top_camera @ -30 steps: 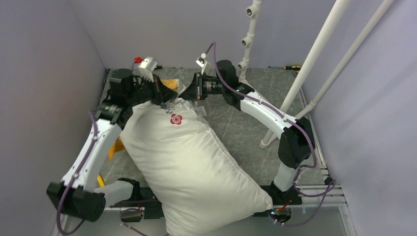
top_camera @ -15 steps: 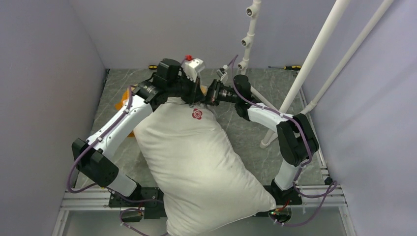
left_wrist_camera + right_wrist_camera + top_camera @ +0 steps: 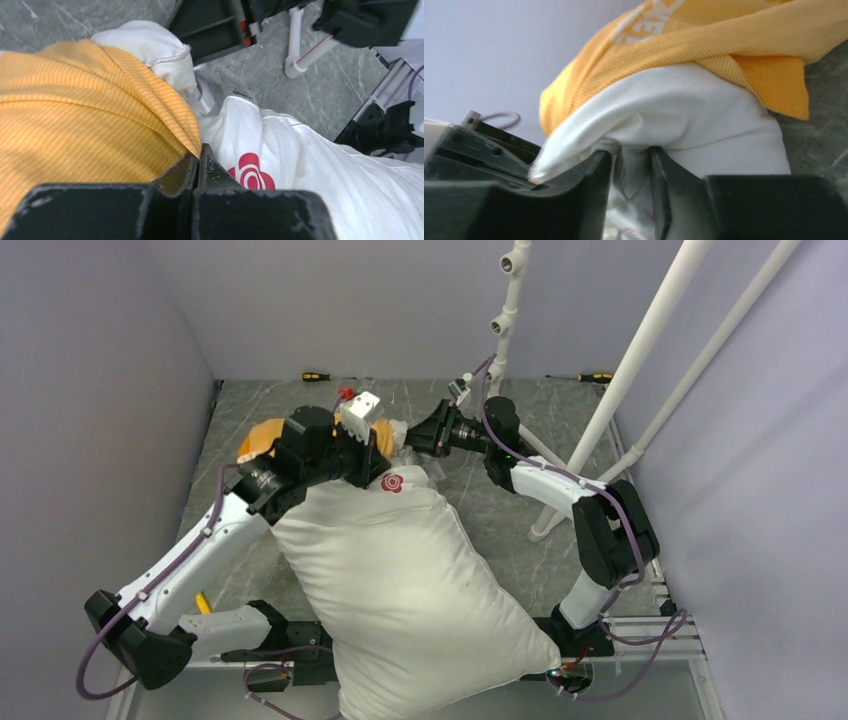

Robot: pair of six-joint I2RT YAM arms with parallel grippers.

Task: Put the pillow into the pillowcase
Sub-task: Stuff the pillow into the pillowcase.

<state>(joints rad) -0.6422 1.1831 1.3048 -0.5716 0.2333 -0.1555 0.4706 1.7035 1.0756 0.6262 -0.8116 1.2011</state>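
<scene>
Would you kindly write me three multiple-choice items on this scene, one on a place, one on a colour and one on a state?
1. Where is the pillowcase?
A. At the far end of the pillow
B. Under its near end
C. Wholly over it

2. What colour is the pillow's logo?
A. Blue
B. Green
C. Red

3. How is the left gripper?
A. Wide open, holding nothing
B. Shut on the pillowcase's edge
C. Half open around the pillow's near corner

Answers: 1 A, orange fabric shows only at the far end; 2 C, a red round mark on white; 3 B, its fingers meet at the orange edge.
</scene>
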